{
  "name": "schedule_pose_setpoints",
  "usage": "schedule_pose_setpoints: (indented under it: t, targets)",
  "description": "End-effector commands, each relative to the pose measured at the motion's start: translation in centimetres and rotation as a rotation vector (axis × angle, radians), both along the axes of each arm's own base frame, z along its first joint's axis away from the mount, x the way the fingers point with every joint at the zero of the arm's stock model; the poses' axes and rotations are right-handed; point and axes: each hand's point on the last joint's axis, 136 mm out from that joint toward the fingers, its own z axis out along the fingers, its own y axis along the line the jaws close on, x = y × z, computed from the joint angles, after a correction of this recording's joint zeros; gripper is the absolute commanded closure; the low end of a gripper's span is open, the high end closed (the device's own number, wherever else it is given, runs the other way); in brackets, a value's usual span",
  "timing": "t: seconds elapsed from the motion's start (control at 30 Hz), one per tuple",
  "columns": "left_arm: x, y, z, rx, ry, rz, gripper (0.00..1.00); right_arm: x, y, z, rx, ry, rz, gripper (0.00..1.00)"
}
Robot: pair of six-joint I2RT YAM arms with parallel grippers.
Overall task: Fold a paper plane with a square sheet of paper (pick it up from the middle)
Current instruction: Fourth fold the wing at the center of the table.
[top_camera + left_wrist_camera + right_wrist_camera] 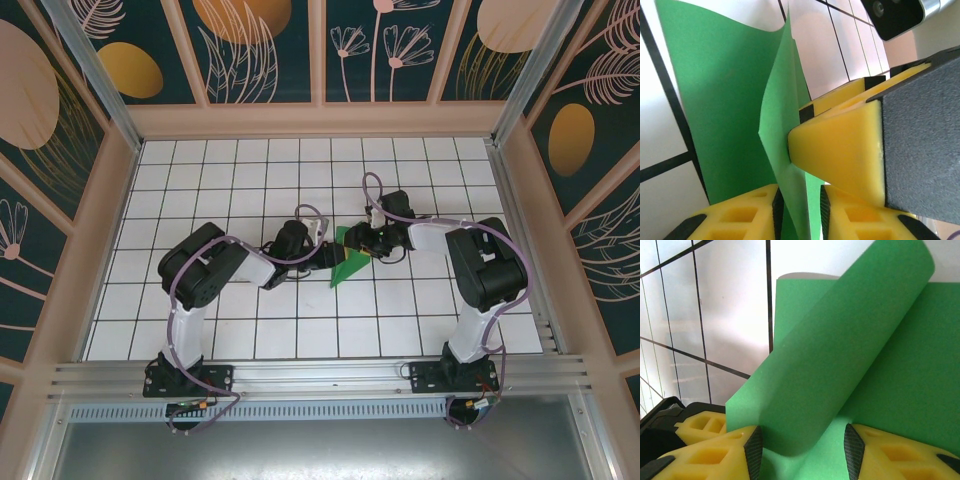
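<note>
Left jaws parted, straddling an upright flap of the square sheet of paper (720,100), not pinching it. Right jaws parted too, a curled flap between them; the rest lies flat on the surface (250,330) beneath both.

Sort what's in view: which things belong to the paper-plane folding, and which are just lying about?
Job: green sheet of paper, partly folded; left pincer; right pincer.
Not part of it: tiled table; patterned walls. Both are fixtures, not clutter.

The left claw (800,212) stands narrowly parted, facing the wider-parted right claw (800,450).
</note>
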Motion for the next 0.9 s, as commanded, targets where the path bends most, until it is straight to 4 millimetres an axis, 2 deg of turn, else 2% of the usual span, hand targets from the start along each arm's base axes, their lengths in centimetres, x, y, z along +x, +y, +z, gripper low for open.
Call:
schedule_pose_setpoints:
  t: [0.0,0.17,0.47,0.73,0.87]
  targets:
    - [-0.6,-0.8,-0.7,0.0,0.019,-0.053,0.74,-1.1,-1.8,-3.9,-0.127,0.07,-0.029,0.49]
    - [-0.9,-1.2,-0.3,-0.036,0.018,-0.074,0.78,-1.1,-1.7,-3.8,-0.125,0.068,-0.029,0.49]
    - [-0.8,-0.5,-0.1,-0.008,0.0,-0.046,0.73,-1.3,-2.1,-4.3,-0.143,0.079,-0.033,0.49]
    - [-0.7,0.0,-0.4,0.019,-0.003,-0.027,0.77,-1.4,-2.1,-4.2,-0.147,0.078,-0.034,0.49]
    - [-0.9,0.0,0.4,-0.001,-0.013,-0.029,0.74,-1.5,-2.3,-4.3,-0.158,0.078,-0.035,0.49]
